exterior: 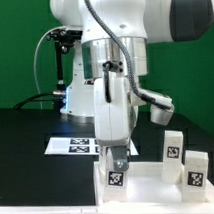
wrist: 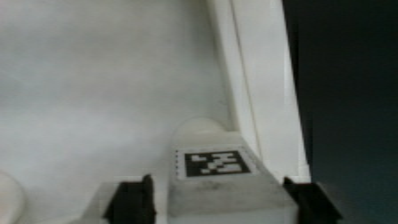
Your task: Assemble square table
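Landmark: the square tabletop [exterior: 148, 179] lies flat at the near edge of the black table [exterior: 26, 133], and everything below is placed against it.
Gripper: the gripper [exterior: 115, 163] stands directly over the tabletop's corner on the exterior view's left, above a leg.
Fingers: spread, with 1 dark fingertip [wrist: 132, 200] on each side of the tagged leg; I cannot tell whether the pads touch it.
Leg under gripper: this leg [wrist: 215, 160] stands upright at that corner, close against the tabletop's raised rim [wrist: 258, 90].
Other legs: 2 tagged legs [exterior: 195, 167] stand upright at the tabletop's side on the exterior view's right.
Marker board: the marker board [exterior: 78, 145] lies flat just behind the tabletop.
Done, as judged: 3 legs appear to stand in place on the tabletop.
Left, as judged: a 4th leg is not visible, and whether the leg under the gripper is fully seated cannot be told.
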{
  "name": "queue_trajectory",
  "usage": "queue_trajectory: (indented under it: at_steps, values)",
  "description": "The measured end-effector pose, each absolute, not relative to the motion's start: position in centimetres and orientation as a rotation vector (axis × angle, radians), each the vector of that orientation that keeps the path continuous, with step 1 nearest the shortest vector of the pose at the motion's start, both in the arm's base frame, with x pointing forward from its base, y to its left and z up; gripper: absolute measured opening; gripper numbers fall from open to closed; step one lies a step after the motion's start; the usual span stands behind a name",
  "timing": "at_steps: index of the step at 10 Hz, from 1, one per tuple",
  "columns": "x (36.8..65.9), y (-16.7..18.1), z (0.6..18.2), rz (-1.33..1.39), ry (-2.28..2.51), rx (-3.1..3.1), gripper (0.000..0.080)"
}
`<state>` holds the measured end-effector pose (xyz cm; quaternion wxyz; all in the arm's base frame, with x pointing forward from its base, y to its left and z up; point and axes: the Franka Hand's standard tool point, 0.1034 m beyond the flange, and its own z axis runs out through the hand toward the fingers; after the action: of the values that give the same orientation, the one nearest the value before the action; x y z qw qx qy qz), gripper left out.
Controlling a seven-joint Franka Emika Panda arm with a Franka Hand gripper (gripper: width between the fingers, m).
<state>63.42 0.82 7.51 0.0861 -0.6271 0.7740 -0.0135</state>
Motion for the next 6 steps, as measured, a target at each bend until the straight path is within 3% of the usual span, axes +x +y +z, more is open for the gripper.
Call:
queue_trajectory:
  at_steps: [1,2,3,6]
  values:
    - [63.36,0.76,7.46,-0.051,2.234,-1.965,0.0539]
    - [63.15,0.66,7.32,-0.069,2.063,-2.169,0.0539]
    - [63.07,0.39,7.41,-0.089,1.839,-2.366,0.063]
    - [62.4,0.17,7.56,-0.112,1.464,-2.628,0.0649]
